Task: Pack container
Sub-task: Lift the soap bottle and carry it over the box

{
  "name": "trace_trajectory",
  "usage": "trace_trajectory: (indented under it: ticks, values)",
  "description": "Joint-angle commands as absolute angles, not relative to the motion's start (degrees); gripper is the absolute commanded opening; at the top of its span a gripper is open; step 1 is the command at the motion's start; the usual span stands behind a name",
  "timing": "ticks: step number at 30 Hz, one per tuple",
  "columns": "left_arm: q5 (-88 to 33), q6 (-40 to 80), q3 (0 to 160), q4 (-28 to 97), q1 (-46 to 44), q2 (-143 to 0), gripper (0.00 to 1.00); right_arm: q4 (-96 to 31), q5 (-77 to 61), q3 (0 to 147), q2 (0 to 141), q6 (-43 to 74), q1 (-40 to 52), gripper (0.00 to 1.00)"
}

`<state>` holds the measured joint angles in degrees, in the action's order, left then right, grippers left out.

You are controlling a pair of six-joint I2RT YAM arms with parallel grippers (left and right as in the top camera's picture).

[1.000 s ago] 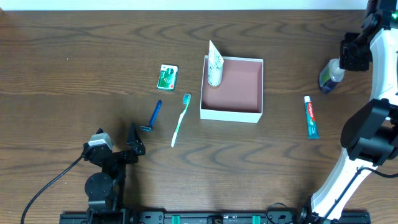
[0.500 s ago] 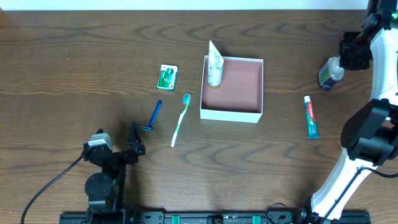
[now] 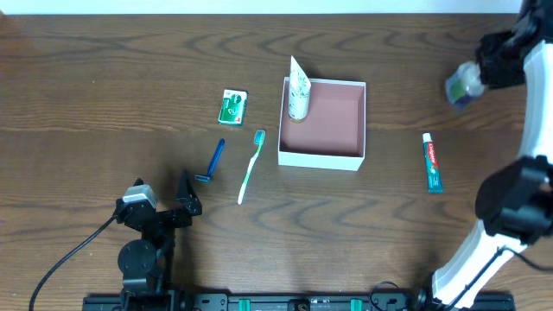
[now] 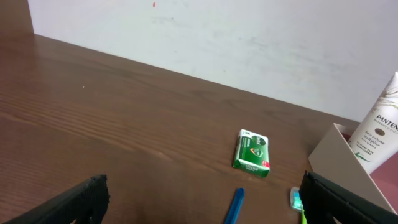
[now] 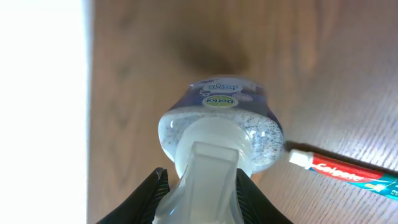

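Observation:
The container (image 3: 360, 123), a square box with white walls and a pink-brown inside, stands mid-table with a white Pantene tube (image 3: 298, 93) leaning in its left corner; its corner (image 4: 329, 144) and the tube (image 4: 376, 132) show in the left wrist view. My right gripper (image 5: 202, 193) is shut on the pump top of a clear blue soap bottle (image 5: 219, 121), held above the table at the far right (image 3: 462, 84). My left gripper (image 4: 199, 199) is open and empty, well above the table at the front left (image 3: 186, 197).
A Colgate toothpaste tube (image 3: 432, 162) lies right of the container, also in the right wrist view (image 5: 348, 172). Left of it lie a green toothbrush (image 3: 251, 166), a blue razor (image 3: 212, 161) and a green packet (image 3: 232, 106).
My right gripper has lifted the soap bottle off the table and moved it slightly toward the far edge. The left arm has not moved.

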<state>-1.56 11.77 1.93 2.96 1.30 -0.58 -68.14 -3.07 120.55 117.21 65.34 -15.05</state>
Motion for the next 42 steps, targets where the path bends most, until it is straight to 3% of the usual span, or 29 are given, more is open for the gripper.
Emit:
trace_trajectory:
  ticks: [1, 10, 23, 42]
  values:
    - [-1.76, 11.42, 0.27, 3.97, 1.54, -0.27, 0.98, -67.51, -5.43, 122.28, 106.67, 57.41, -11.86, 0.16]
    - [-1.76, 11.42, 0.27, 3.97, 1.54, -0.27, 0.98, -67.72, -5.32, 122.26, 96.6, 52.77, 0.1, 0.2]
    - [-1.76, 11.42, 0.27, 3.97, 1.54, -0.27, 0.98, -68.29, 1.19, 122.13, 100.07, 55.05, 14.72, 0.22]
    - [-1.76, 11.42, 0.27, 3.97, 1.54, -0.27, 0.98, -68.69, 1.04, 122.13, 111.33, 61.39, 20.12, 0.22]
